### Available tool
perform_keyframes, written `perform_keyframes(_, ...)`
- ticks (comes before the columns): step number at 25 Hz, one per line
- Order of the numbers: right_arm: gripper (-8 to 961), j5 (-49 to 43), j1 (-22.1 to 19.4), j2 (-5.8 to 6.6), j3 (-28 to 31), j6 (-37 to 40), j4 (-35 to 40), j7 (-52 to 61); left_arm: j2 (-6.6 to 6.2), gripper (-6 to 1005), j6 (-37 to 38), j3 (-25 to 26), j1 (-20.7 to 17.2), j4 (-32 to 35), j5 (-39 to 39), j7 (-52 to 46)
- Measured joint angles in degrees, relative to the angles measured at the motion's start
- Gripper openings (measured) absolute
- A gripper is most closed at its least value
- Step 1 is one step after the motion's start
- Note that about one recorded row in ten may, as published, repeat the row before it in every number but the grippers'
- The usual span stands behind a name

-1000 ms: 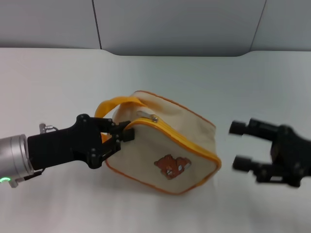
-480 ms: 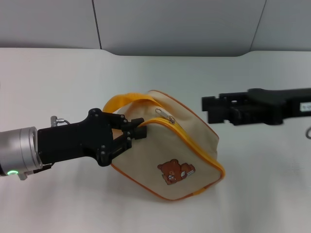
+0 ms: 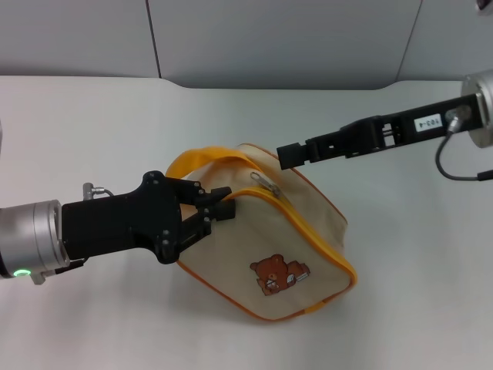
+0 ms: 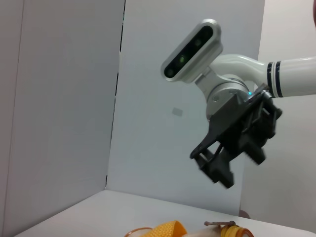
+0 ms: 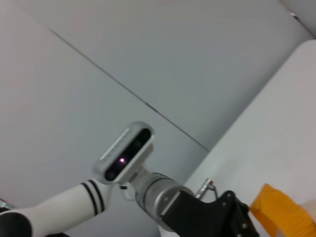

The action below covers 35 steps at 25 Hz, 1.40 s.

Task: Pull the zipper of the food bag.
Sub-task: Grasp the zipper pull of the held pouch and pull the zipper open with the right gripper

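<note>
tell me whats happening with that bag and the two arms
The left tool is clamped on the corner of the food bag, by the end of the orange zipper, holding it steady on the white table. The right tool reaches in from the far side, just above the bag's top edge and close to the small silver pull tab, not yet gripping it. The zipper looks closed.

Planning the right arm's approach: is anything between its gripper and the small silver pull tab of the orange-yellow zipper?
Nothing visible. The right gripper hangs beside the boxy beige food bag, open air toward the silver pull tab; the left gripper clamps the bag's opposite corner.
</note>
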<state>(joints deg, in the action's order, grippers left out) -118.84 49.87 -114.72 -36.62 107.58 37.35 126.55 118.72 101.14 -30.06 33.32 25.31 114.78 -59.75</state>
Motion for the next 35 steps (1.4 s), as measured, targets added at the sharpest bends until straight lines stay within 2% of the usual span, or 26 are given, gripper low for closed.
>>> perform_keyframes(7, 293, -0.31, 1.27, 0.09, -4.81, -3.61, 0.86, 3.71, 0.02, 105, 0.1, 0.0, 0.18, 0.0, 0.0, 0.08)
perform_keyframes(18, 267, -0.91, 2.28, -0.22, -9.91, -7.09, 2.43, 4.59, 0.02, 100, 0.47, 0.0, 0.31, 0.01, 0.0, 0.08)
perform_keyframes(35, 182, -0.91, 3.36, -0.89, -12.22, -6.97, 3.57, 4.74, 0.02, 90, 0.23, 0.17, 0.44, 0.01, 0.01, 0.08)
